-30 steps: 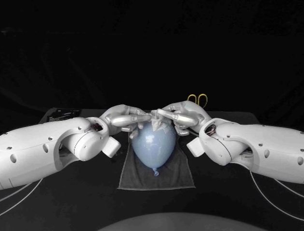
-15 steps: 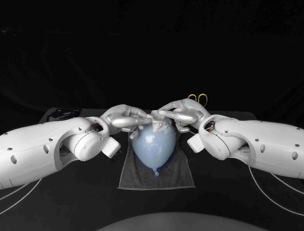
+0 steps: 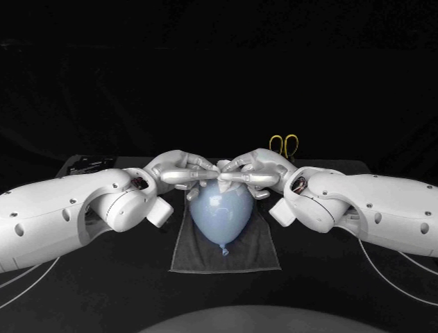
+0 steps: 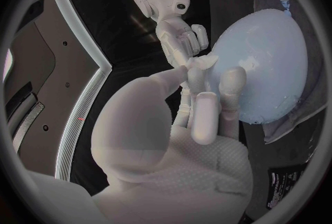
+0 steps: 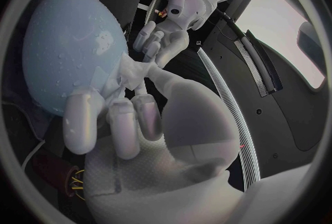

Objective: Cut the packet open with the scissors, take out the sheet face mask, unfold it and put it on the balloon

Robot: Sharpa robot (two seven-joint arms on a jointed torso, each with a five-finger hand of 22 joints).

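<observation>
Biggest worry for us here: both hands are pulling on the same little wad of face mask (image 3: 222, 168) right at the balloon's (image 3: 222, 211) round far end. If they tug apart too hard or unevenly, we reckon the wet sheet tears or slips out of one pinch and flops down bunched up instead of spread. Fingertips are also very near the balloon's skin, so a push could roll it off the grey cloth (image 3: 194, 257) under it, or even pop it. The left hand (image 3: 184, 171) is closed in a thumb-and-finger pinch on the pale wad, other fingers curled in just beside the balloon's far end. The right hand (image 3: 259, 170) mirrors it from the other side, pinching the same wad, fingers resting near the balloon's surface. The balloon lies with its knot toward the robot, and its skin looks spotted with wet. We can't tell if any of the sheet already lies on it. The scissors (image 3: 284, 144) sit beyond the balloon, behind the right hand.
</observation>
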